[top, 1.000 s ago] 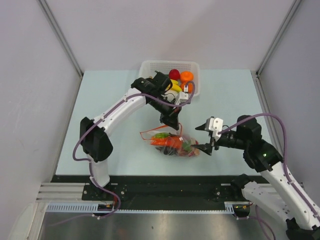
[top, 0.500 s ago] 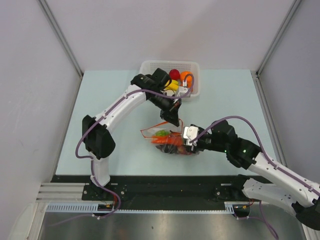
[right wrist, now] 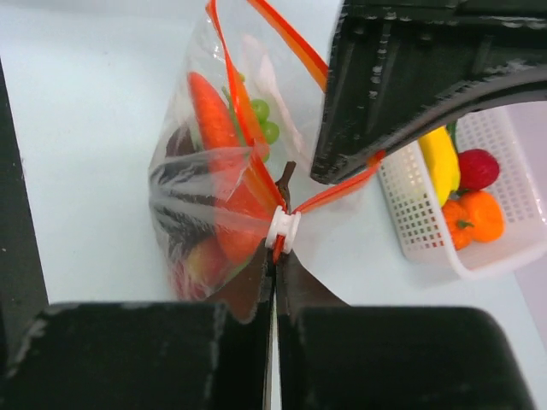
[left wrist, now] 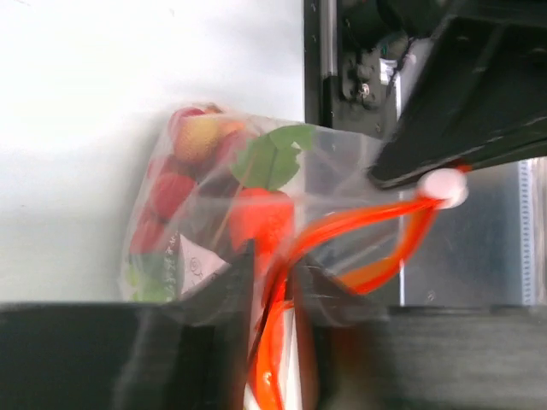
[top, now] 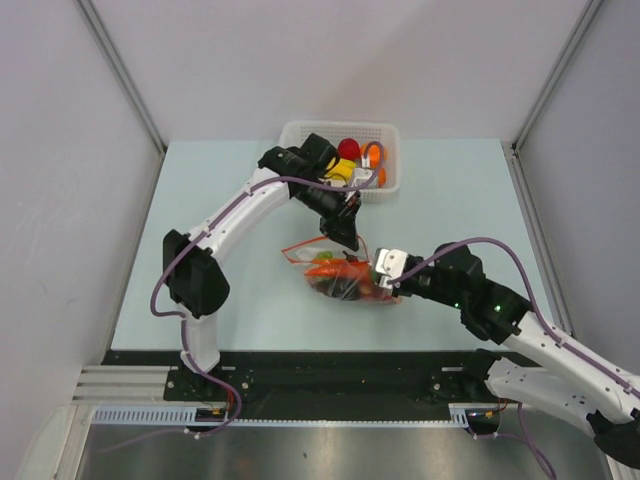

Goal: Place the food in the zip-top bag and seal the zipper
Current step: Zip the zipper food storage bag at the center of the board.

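The clear zip-top bag lies mid-table, filled with food: an orange carrot, green pieces and a red-yellow fruit. Its orange-red zipper gapes open in a loop. My left gripper hangs over the bag's far edge. In the left wrist view its jaws stand a little apart with the zipper strip running loosely between them. My right gripper is shut on the zipper's end, just behind the white slider, at the bag's right end.
A white mesh basket stands at the table's far side behind the left arm, holding a red fruit, an orange one and a yellow one. Grey walls close in on both sides.
My right gripper swung left to the bag's right end and shut on the zipper by the slider. The left gripper's jaws parted slightly; the bag shifted a little.
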Controlling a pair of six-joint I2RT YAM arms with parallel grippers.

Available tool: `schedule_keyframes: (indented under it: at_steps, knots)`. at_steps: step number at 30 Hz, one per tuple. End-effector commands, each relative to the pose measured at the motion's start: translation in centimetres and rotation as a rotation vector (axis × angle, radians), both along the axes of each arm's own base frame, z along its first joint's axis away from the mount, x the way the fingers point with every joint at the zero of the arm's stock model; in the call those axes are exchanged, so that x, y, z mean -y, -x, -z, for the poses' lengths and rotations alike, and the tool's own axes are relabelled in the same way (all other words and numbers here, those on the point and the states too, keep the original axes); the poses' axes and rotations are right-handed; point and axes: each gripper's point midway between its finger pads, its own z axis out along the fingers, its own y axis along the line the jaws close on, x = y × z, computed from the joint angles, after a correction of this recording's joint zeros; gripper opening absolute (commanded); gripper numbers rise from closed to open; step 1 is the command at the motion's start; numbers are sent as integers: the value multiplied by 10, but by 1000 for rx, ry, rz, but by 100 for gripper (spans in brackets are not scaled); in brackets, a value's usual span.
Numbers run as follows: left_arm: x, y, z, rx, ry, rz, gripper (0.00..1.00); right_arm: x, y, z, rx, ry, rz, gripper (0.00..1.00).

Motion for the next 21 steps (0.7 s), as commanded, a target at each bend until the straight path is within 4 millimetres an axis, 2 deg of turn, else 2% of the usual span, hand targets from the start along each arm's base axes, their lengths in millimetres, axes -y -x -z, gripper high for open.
schedule_keyframes:
  at_steps: [1,2,3,4,5,6,7,9,10,14,16,17,21]
  knots:
    - [-2,-21,-30,86,107,-82,37,6,12,-40,15,-139,-38,0]
    - [-8,-30,-36,94,125,-126,42,7,14,-41,-9,-153,-38,0]
    - [-9,-36,-65,206,212,-140,50,9,14,-42,-23,-158,-30,0]
    - [-14,-38,-63,229,225,-156,54,9,15,-43,-35,-169,-36,0]
    - [-17,-39,-74,295,259,-158,59,9,16,-44,-61,-182,-32,0]
    - [-17,-40,-77,362,288,-146,66,9,16,-46,-71,-191,-30,0]
    - [-22,-28,-99,445,336,-130,68,9,15,-46,-82,-194,-29,0]
    - [-19,-17,-110,538,379,-96,71,9,15,-47,-94,-202,-26,0]
    - [-20,-5,-113,572,385,-75,72,9,13,-46,-97,-203,-20,0]
    - [-4,32,-98,649,365,70,72,10,13,-47,-109,-212,-17,0]
    - [2,37,-90,662,357,84,71,10,13,-48,-111,-216,-16,0]
    - [9,43,-92,692,375,106,71,10,13,-49,-111,-220,-16,0]
    - [23,47,-82,719,352,125,70,9,9,-53,-108,-233,0,0]
